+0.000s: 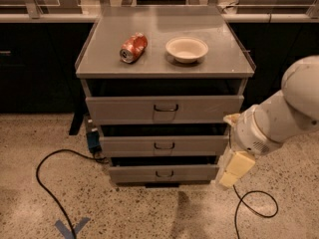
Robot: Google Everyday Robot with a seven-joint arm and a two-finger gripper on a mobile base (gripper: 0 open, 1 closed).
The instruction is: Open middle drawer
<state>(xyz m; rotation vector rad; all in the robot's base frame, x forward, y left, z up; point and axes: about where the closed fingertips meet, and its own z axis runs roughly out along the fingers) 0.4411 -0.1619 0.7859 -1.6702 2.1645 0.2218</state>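
Observation:
A grey metal cabinet has three stacked drawers. The middle drawer (164, 146) has a flat grey front with a small dark loop handle (164, 146). It looks pushed in about level with the others. My white arm comes in from the right, and the gripper (233, 171), pale yellow, hangs beside the cabinet's right edge at the height of the lower drawers. It touches no handle. The top drawer (164, 109) is the tallest, and the bottom drawer (163, 174) has the narrowest front.
On the cabinet top (149, 63) lie a crushed red can (133, 47) and a white bowl (187, 49). Black cables (47, 183) loop on the speckled floor to the left and right. A blue tape mark (71, 228) is on the floor. Dark counters stand behind.

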